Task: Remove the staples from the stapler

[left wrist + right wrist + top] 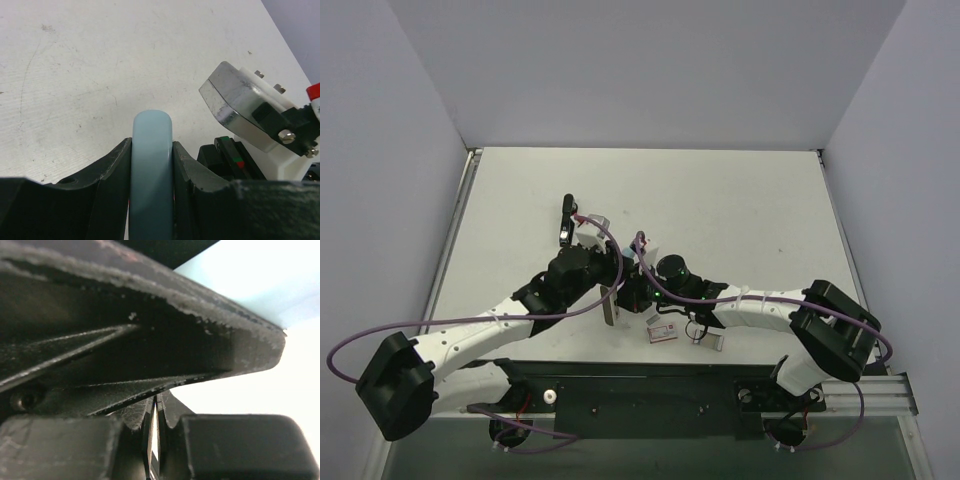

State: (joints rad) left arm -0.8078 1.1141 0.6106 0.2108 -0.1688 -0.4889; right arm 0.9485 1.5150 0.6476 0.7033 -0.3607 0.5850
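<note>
Crowding is the main hazard; the left gripper [152,150] is clamped on a pale blue bar [152,127] jutting ahead of its fingers, the right gripper [155,415] close on its right; the right jaws are closed to a hairline slit, their hold unreadable; a dark ribbed body, a finger of the left gripper, looms just ahead of them; a tug could twist the bar loose or clash fingers.

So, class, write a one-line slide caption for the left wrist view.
Left gripper shut on a pale blue bar, white table beyond.
</note>
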